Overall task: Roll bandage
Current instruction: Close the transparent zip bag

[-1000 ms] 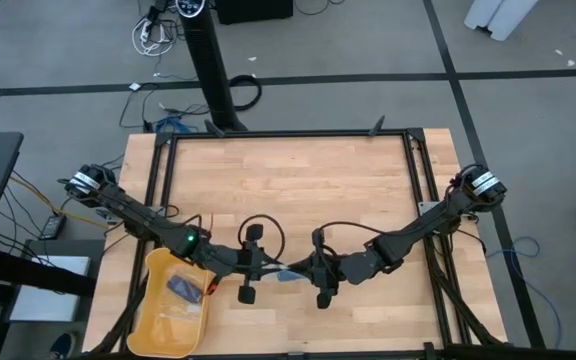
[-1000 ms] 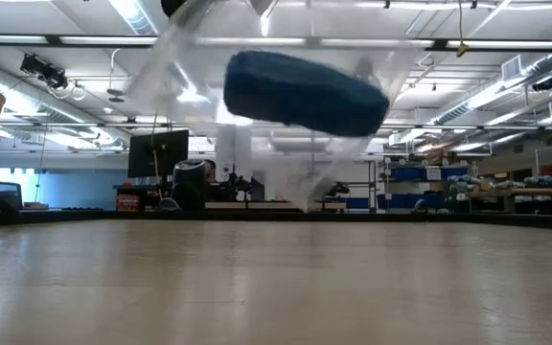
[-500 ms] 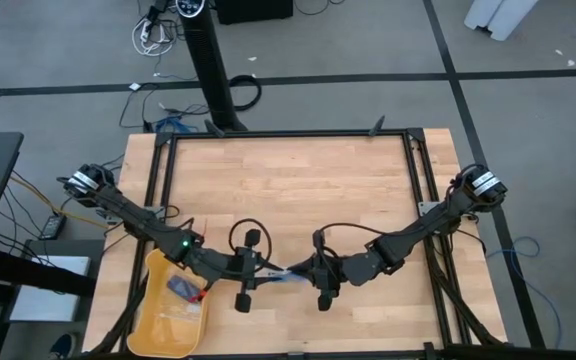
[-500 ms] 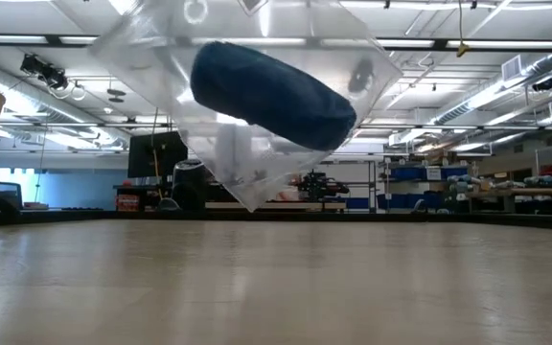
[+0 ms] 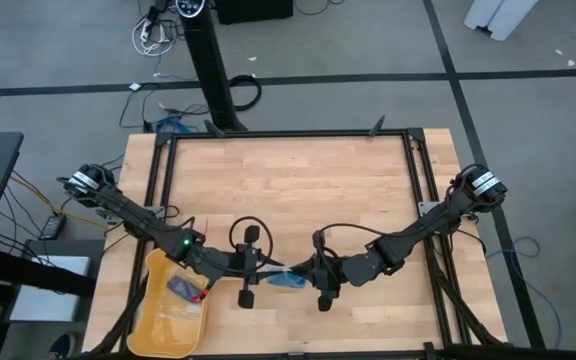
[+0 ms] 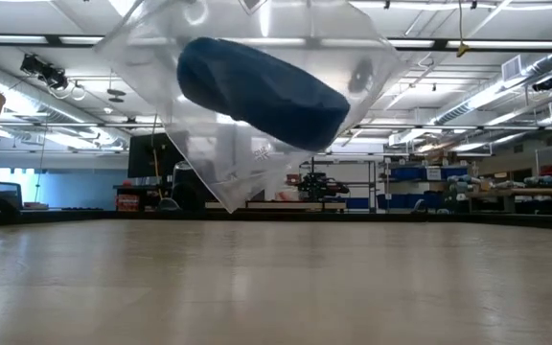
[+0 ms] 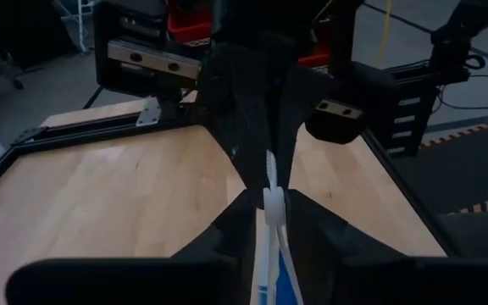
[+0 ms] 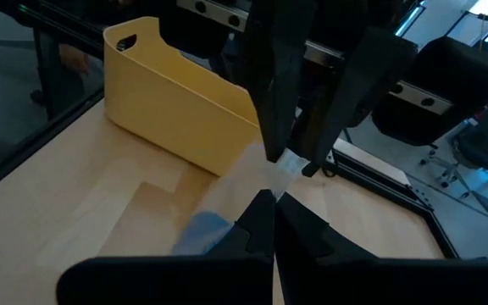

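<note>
A clear plastic bag (image 6: 257, 144) hangs between my two grippers above the table's near middle. The bright blue rolled bandage (image 6: 262, 91) lies inside it, tilted; it also shows in the high view (image 5: 286, 280) and the right wrist view (image 8: 202, 233). My left gripper (image 5: 266, 268) and my right gripper (image 5: 304, 271) face each other, fingertips almost meeting, and the right one is shut on the bag's upper edge, the left one part open on it. My left gripper pinches the bag's upper edge (image 7: 270, 182) between its two fingers, coming level from the table's left. The bag hangs below, clear of the table. My right gripper pinches the bag's upper edge (image 8: 285, 166) between its two fingers, coming level from the table's right, right opposite the left gripper. The bag hangs below the fingers with the bandage in it, clear of the table.
A yellow bin (image 5: 163, 310) stands at the table's near left corner, with a small dark packet (image 5: 181, 288) in it; the bin also shows in the right wrist view (image 8: 176, 110). The bare wooden tabletop (image 5: 298, 190) stretches toward the far edge.
The bag has swung and spread wider below the grippers. The bandage inside it has slid and tipped, one end now higher than the other. Both grippers have kept their hold on the upper edge.
</note>
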